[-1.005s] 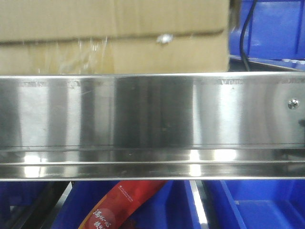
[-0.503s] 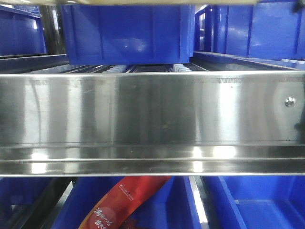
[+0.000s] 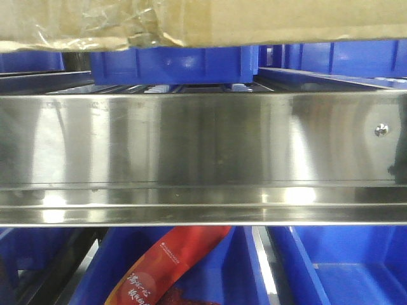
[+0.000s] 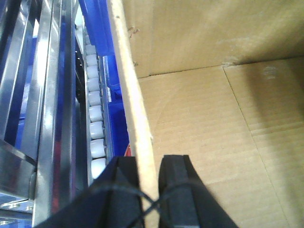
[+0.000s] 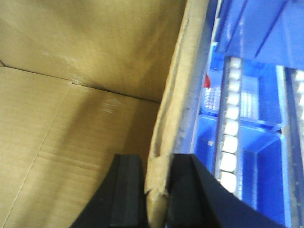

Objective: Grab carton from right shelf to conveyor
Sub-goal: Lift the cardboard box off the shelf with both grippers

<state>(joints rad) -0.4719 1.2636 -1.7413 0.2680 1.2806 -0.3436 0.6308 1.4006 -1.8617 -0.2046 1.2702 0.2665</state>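
Note:
The brown carton (image 3: 267,22) hangs above the right shelf's steel front rail (image 3: 203,152), with only its taped underside showing along the top of the front view. My left gripper (image 4: 149,161) is shut on the carton's left wall (image 4: 135,104), one finger outside and one inside the open box. The right gripper (image 5: 156,159) is shut on the carton's right wall (image 5: 178,95) in the same way. Both wrist views look down onto the carton's bare inner floor (image 5: 71,133). The conveyor is out of view.
A blue bin (image 3: 172,67) sits on the shelf behind the carton. More blue bins and a red packet (image 3: 172,267) lie on the level below. White rollers (image 4: 95,114) run beside the carton's left wall, and others (image 5: 230,137) beside its right. A screw head (image 3: 381,130) marks the rail's right end.
The carton stood behind the rail a second ago, then rose almost out of the front view. Its underside now hangs lower again, covering the top of the blue bin.

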